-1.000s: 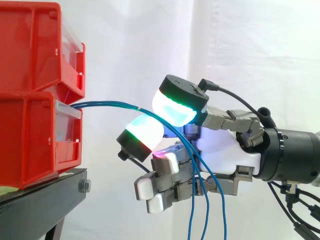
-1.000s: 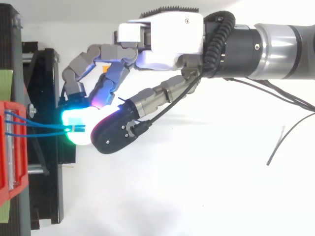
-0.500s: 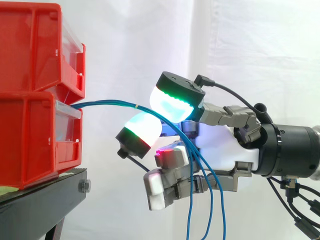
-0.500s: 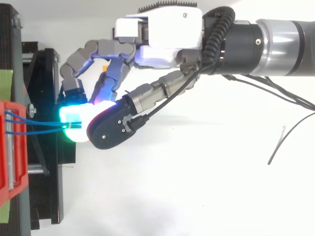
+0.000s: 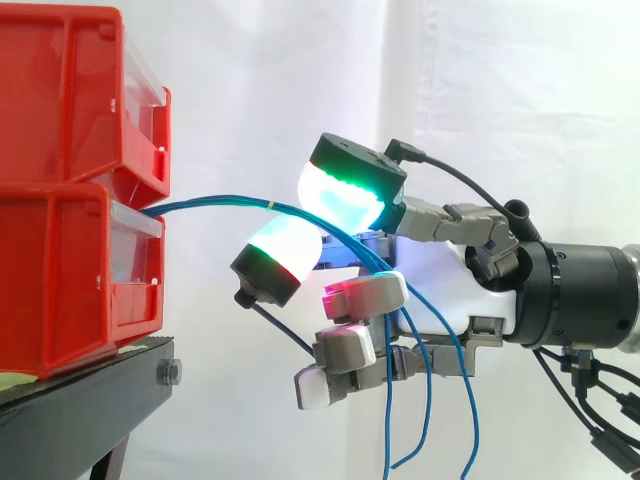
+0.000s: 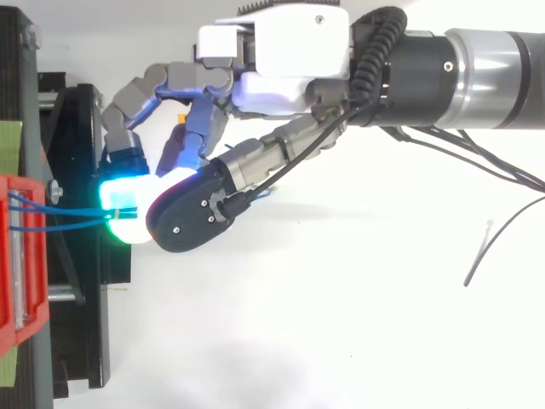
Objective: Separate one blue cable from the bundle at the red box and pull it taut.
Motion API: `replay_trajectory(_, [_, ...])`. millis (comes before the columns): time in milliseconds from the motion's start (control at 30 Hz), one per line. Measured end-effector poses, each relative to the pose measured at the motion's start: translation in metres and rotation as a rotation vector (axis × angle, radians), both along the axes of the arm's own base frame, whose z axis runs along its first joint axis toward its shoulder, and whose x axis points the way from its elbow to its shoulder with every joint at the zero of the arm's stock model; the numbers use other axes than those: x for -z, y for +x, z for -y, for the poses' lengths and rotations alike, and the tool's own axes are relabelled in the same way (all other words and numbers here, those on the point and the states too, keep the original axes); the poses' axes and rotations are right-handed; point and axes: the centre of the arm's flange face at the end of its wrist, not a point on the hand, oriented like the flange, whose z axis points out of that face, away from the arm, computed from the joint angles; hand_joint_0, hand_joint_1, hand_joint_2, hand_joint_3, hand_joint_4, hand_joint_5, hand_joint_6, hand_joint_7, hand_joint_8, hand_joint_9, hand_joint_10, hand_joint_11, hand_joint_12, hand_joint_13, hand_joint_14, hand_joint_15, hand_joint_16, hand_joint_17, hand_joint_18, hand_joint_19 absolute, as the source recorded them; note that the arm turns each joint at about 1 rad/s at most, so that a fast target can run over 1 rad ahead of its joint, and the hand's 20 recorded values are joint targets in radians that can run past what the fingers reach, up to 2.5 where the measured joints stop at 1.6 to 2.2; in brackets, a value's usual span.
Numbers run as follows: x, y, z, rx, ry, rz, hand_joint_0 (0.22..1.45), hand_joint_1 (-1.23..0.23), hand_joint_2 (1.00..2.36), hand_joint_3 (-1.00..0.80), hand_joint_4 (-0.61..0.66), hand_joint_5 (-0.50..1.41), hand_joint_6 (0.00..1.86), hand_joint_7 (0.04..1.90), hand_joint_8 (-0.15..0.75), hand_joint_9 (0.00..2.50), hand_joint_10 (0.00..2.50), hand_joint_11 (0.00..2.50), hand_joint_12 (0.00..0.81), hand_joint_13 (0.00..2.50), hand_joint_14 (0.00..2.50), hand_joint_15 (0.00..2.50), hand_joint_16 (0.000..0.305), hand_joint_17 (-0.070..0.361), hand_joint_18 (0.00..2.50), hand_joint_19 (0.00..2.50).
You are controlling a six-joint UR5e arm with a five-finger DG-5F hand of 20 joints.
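Several thin blue cables (image 5: 220, 205) leave the gap between the two stacked red bins (image 5: 70, 280) and arc right as one bundle. My hand (image 5: 450, 285) reaches in from the right, level with the bins. Two green-glowing fingertips (image 5: 340, 195) close on the bundle from above and below, about a hand's width from the bins. Past the pinch the strands split, run behind the curled lower fingers and hang loose (image 5: 470, 420). From above, the cables (image 6: 68, 220) run straight from the red bin (image 6: 17, 256) into the glowing pads, and the hand (image 6: 289, 51) lies over the white floor.
The bins rest on a black stand (image 5: 90, 400) whose frame (image 6: 81, 281) lies under the fingertips in the top view. A white curtain hangs behind. A thin dark strand (image 6: 479, 254) lies on the white surface to the right.
The two glowing pads have drawn together on the bundle and shifted slightly left and up. The lower fingers have spread, a magenta-lit one rising. The hanging strands have swung right.
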Motion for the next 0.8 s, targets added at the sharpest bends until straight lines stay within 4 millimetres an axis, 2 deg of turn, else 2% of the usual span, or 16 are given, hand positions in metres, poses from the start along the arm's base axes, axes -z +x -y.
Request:
replay_trajectory(333, [-0.002, -0.001, 0.002, 0.002, 0.012, -0.019, 0.65, -0.75, 1.02, -0.27, -0.09, -0.19, 0.88, 0.99, 0.242, 1.29, 0.02, 1.41, 0.299, 1.23, 0.02, 1.48, 0.036, 0.081, 0.75, 0.66])
replay_trajectory(533, [-0.007, -0.001, 0.006, 0.001, 0.015, -0.031, 0.65, -0.75, 1.02, -0.27, -0.09, -0.19, 0.88, 0.98, 0.225, 1.29, 0.01, 1.51, 0.292, 1.27, 0.01, 1.71, 0.038, 0.085, 0.79, 0.72])
replay_trajectory(633, [-0.010, -0.001, 0.008, -0.004, 0.014, -0.040, 0.65, -0.75, 1.02, -0.27, -0.09, -0.19, 0.88, 0.98, 0.221, 1.29, 0.00, 1.67, 0.294, 1.28, 0.00, 1.75, 0.038, 0.086, 0.80, 0.74])
replay_trajectory(800, [-0.012, -0.002, 0.011, -0.009, 0.013, -0.052, 0.65, -0.75, 1.02, -0.27, -0.09, -0.19, 0.88, 0.97, 0.215, 1.28, 0.00, 1.71, 0.290, 1.28, 0.00, 1.77, 0.039, 0.087, 0.81, 0.74])
